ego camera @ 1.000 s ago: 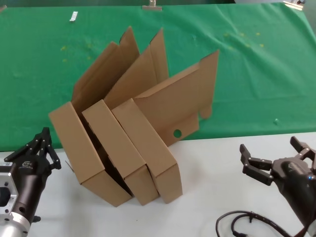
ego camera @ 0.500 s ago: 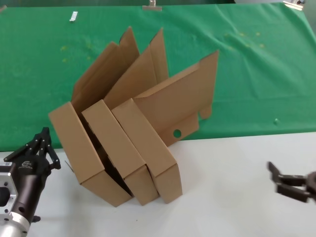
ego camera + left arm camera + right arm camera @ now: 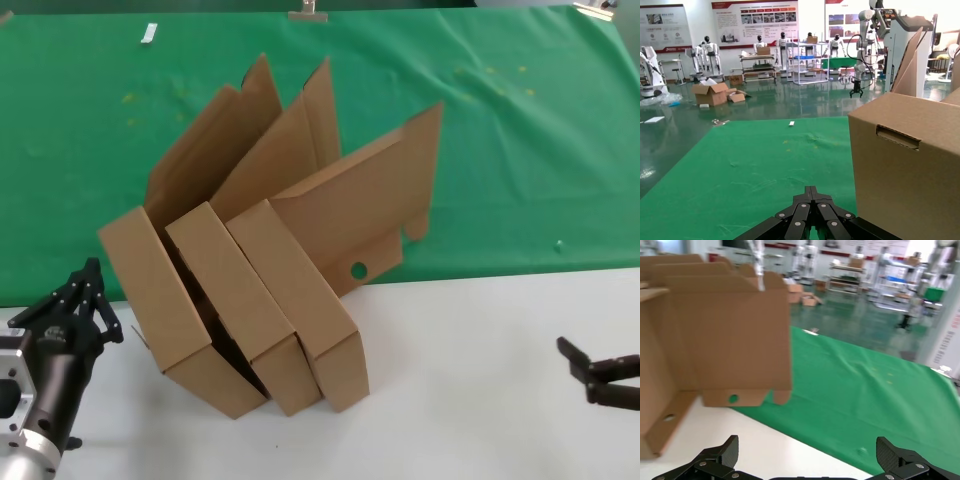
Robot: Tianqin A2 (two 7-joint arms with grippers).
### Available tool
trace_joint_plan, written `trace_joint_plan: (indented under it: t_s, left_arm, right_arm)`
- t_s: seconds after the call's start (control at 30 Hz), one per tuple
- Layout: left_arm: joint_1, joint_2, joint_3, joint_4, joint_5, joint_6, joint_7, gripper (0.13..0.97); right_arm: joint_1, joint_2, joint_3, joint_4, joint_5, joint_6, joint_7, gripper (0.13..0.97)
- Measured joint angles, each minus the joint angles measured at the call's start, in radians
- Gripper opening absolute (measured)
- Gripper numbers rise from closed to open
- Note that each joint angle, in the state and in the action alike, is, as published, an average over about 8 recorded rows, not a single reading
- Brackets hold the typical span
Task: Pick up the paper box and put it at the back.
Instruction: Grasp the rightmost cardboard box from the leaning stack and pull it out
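Three alike brown paper boxes stand on edge and lean against each other, straddling the white tabletop [image 3: 460,350] and the green cloth [image 3: 500,150]. The rightmost box [image 3: 300,300] has its lid open, with a small round hole [image 3: 359,270]. It also shows in the right wrist view [image 3: 730,340]. My left gripper [image 3: 85,300] is shut and empty on the table, left of the leftmost box [image 3: 905,165]; its fingertips [image 3: 811,190] meet. My right gripper [image 3: 600,375] is open and empty at the right edge, well apart from the boxes, its fingers [image 3: 722,452] spread wide.
A small white tag [image 3: 149,33] lies on the cloth at the back left. A metal clip [image 3: 308,12] sits at the cloth's far edge. Yellowish specks [image 3: 490,72] dot the cloth at the back right.
My right gripper has drawn back toward the right edge and lower in the head view, farther from the boxes. The left gripper and the boxes have not moved.
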Motion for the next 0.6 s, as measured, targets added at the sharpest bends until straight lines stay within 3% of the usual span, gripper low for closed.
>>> trace_joint_plan:
  t_s: [0.6]
  left_arm:
    - [0.0,0.0,0.0,0.0,0.0,0.0,0.0,0.144]
  right_arm:
    - [0.343,-0.025,-0.145,-0.29,0.059,-0.354,-0.151,0.966]
